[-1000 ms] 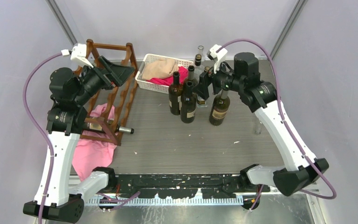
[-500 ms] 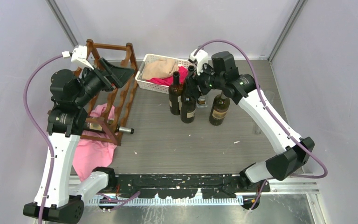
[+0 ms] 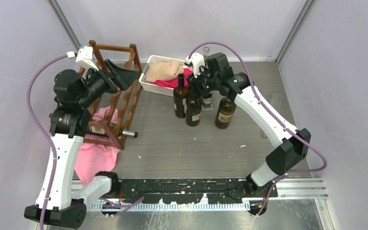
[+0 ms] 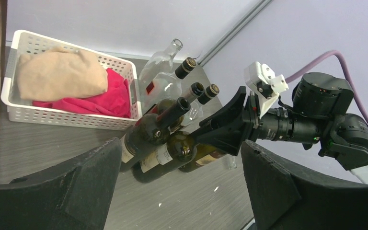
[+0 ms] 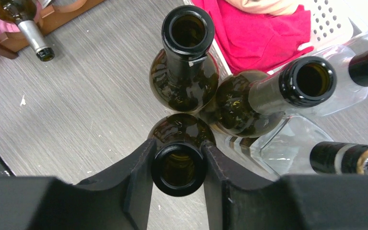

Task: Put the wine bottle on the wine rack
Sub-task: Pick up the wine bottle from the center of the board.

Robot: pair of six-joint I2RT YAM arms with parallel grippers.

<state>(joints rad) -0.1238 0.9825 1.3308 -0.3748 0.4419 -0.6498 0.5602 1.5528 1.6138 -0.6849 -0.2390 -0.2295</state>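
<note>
Three dark wine bottles stand upright in a cluster mid-table. My right gripper (image 3: 195,89) is shut on the neck of the front wine bottle (image 3: 193,113). In the right wrist view its open mouth (image 5: 178,167) sits squeezed between both fingers (image 5: 139,182). The bottle still stands on the table. The reddish-brown wine rack (image 3: 128,103) is at the far left and holds one bottle (image 3: 120,132) lying down at its near end. My left gripper (image 3: 124,75) hovers open and empty over the rack's top, its camera facing the bottles (image 4: 165,155).
A white basket (image 3: 149,86) with beige and red cloths is behind the bottles. Two dark bottles (image 3: 179,99) (image 3: 225,113) and a clear glass bottle (image 5: 345,103) crowd the held one. A pink cloth (image 3: 95,149) lies by the rack. Purple walls enclose the table.
My right arm moved a little left and down to the front middle bottle and its jaws closed on that neck. The left arm barely moved.
</note>
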